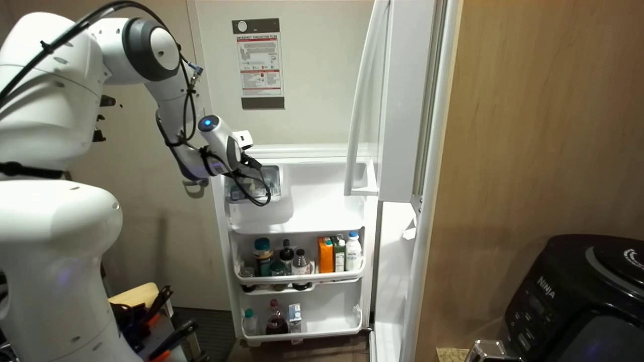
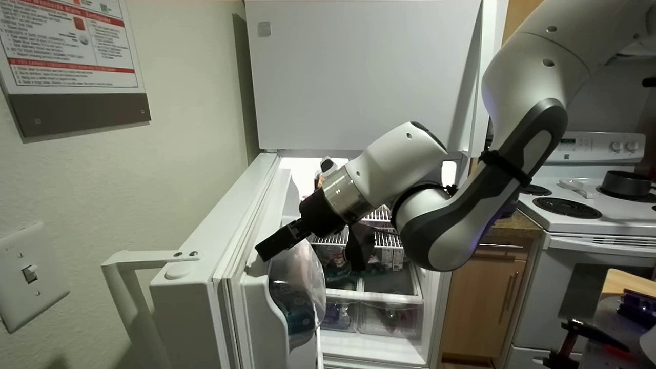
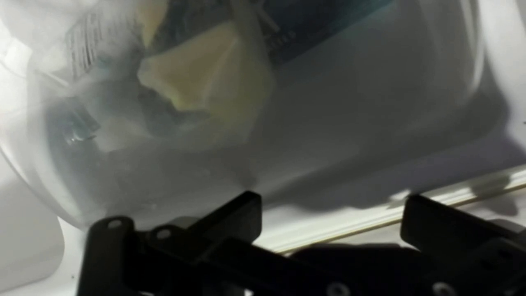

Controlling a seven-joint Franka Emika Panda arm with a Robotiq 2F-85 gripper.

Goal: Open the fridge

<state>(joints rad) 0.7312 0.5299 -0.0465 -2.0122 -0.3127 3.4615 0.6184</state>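
The white fridge has a shut upper door, also in an exterior view. Its lower door stands wide open, showing inner shelves of bottles and cartons. Its top edge and outer handle show in an exterior view, as does the lit interior. My gripper points down at the inner side of the open door, by the clear door bin. In the wrist view the gripper is open, nothing between its fingers, with the bin behind. I cannot tell whether it touches the door.
A wall with a light switch and notice stands close beyond the open door. A wood panel and black Ninja appliance stand at the side. A stove stands past the fridge. Tools lie by the robot base.
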